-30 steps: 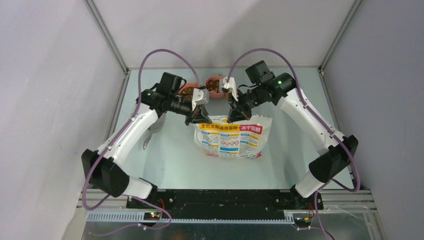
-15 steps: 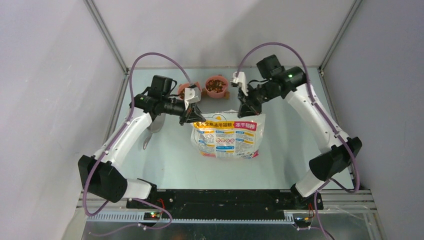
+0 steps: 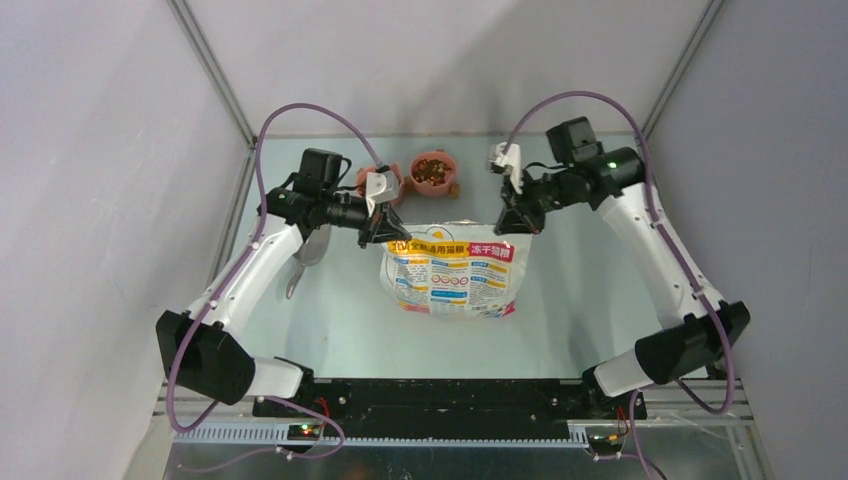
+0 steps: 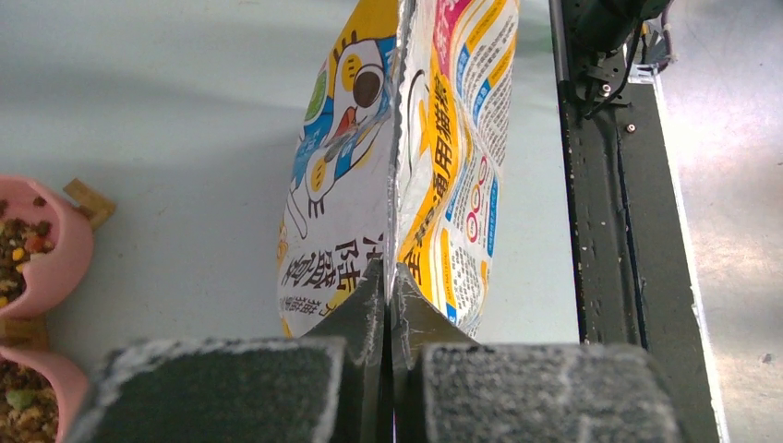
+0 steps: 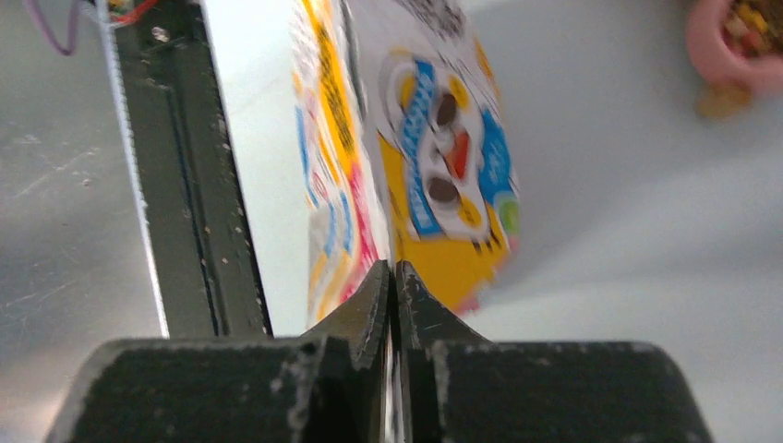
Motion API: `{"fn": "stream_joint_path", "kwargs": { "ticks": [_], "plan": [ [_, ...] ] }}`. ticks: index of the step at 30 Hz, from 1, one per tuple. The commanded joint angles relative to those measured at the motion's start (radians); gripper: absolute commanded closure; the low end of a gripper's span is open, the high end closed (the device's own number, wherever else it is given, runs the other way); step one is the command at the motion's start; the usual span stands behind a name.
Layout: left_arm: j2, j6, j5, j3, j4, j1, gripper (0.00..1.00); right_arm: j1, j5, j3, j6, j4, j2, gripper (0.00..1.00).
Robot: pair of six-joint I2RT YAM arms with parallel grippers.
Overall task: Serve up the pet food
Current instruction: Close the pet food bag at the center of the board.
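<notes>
Jaws, left and right, pinch the bag (image 3: 455, 275); pet food (image 3: 432, 172) fills pink bowls (image 4: 72, 247).

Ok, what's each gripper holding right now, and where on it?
Both pinch the food bag by its top edge: the left gripper at the left corner, the right gripper at the right corner.
</notes>
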Motion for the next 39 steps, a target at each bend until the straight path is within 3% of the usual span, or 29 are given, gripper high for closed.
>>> {"fn": "stream_joint_path", "kwargs": {
  "ticks": [1, 9, 13, 17, 21, 24, 25, 28, 31, 36, 39],
  "plan": [
    [-0.032, -0.001, -0.094, 0.009, -0.007, 0.08, 1.0, -0.139, 0.209, -0.027, 0.013, -0.124, -0.153, 0.9],
    [-0.044, -0.026, -0.065, 0.004, 0.011, 0.081, 1.0, -0.192, 0.358, -0.131, 0.034, -0.046, -0.268, 0.95],
    [-0.055, -0.066, -0.011, 0.013, 0.033, 0.079, 1.0, -0.196, 0.309, -0.081, 0.076, 0.005, -0.306, 0.91],
    [-0.064, -0.063, 0.001, 0.032, 0.02, 0.077, 1.0, -0.142, 0.166, 0.019, 0.233, 0.089, -0.284, 0.74],
    [-0.065, -0.08, 0.002, 0.031, 0.039, 0.073, 1.0, 0.016, 0.164, 0.056, 0.423, 0.236, -0.205, 0.48],
    [-0.066, -0.097, -0.005, 0.027, 0.063, 0.07, 1.0, 0.078, 0.13, 0.064, 0.656, 0.356, -0.091, 0.46],
    [-0.066, -0.1, -0.007, 0.026, 0.072, 0.069, 1.0, 0.101, 0.112, 0.08, 0.736, 0.383, -0.038, 0.38],
    [-0.069, -0.107, -0.007, 0.022, 0.084, 0.069, 1.0, 0.184, 0.214, 0.11, 0.794, 0.404, 0.032, 0.28],
    [-0.077, -0.112, -0.01, 0.01, 0.098, 0.069, 1.0, 0.282, 0.326, 0.099, 0.748, 0.46, 0.062, 0.05],
    [-0.092, -0.085, -0.056, -0.003, 0.096, 0.07, 1.0, 0.316, 0.361, 0.069, 0.688, 0.584, 0.092, 0.01],
    [-0.088, -0.071, -0.095, -0.01, 0.12, 0.082, 1.0, 0.321, 0.333, 0.121, 0.63, 0.549, 0.157, 0.13]
  ]
}}
